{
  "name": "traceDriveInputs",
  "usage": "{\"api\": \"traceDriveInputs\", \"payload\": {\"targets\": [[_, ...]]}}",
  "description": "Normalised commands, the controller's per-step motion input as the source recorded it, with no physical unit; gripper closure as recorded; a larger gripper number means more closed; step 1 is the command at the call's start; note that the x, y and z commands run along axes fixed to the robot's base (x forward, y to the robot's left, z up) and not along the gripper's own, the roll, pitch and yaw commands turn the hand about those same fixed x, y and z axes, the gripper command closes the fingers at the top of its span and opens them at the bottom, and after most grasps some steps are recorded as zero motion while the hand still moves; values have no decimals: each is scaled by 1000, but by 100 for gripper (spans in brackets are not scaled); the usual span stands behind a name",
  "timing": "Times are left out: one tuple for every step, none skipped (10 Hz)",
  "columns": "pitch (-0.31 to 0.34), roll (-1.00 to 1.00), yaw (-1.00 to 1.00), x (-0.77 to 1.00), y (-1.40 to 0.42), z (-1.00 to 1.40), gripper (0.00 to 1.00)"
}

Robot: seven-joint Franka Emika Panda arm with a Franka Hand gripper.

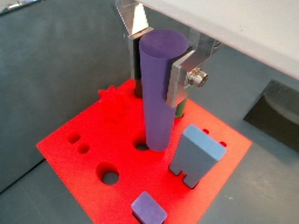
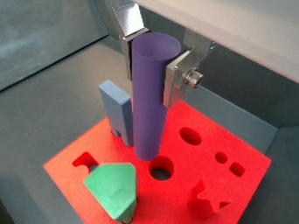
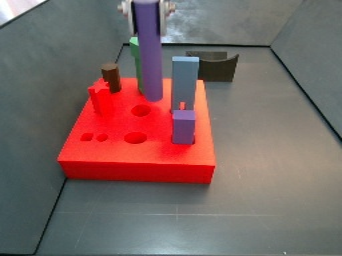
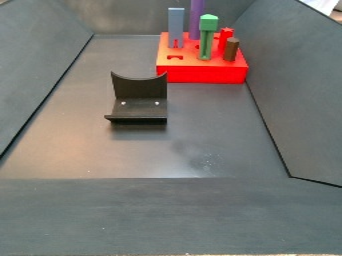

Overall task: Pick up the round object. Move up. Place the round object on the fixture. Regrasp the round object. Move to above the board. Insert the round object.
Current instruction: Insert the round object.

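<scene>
One red board (image 3: 134, 160) lies on the dark floor, one long purple round object is held above it, and several pieces stand in the board: one blue rectangular bar (image 3: 185, 80), one short purple block (image 3: 185, 125), one green peg (image 2: 114, 188), one red piece (image 3: 99, 100) and one dark short peg (image 3: 110, 75). In a side view four holes (image 3: 138, 114) still show open in the board's top. One fixture (image 4: 138, 98) stands alone on the floor, well apart from the board.

The round object is a smooth, slim purple cylinder with a flat top, upright, its lower end above the board in both wrist views (image 1: 158, 87) (image 2: 149, 92). The gripper (image 1: 162, 66) is above the board, its silver fingers (image 1: 181, 79) clamped on either side of the cylinder's upper part.

The blue bar stands just beside the cylinder; the green peg is near on the other side. The board sits close to the back corner of the walled floor, with wide bare floor around the fixture (image 3: 214, 65).
</scene>
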Motion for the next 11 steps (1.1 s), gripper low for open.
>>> {"api": "traceDriveInputs", "payload": {"targets": [[34,0,-60,-83,-29,-266,100],[21,4,-86,-151,-34,-166,100],[0,0,-129,-217,0,-134,100],[-21,-36,-149,-300,0,-120,100],[-61,-81,-137,-277,0,-103,100],[-79,-99,-120,-220,0,-91,100],[-133,-186,-120,-149,0,-103,100],[-154,-226,-134,-77,0,-100,100],[-150,-230,-120,-11,0,-123,100],[-153,-253,-100,0,0,-131,100],[-137,-234,-71,0,0,-169,100]]}}
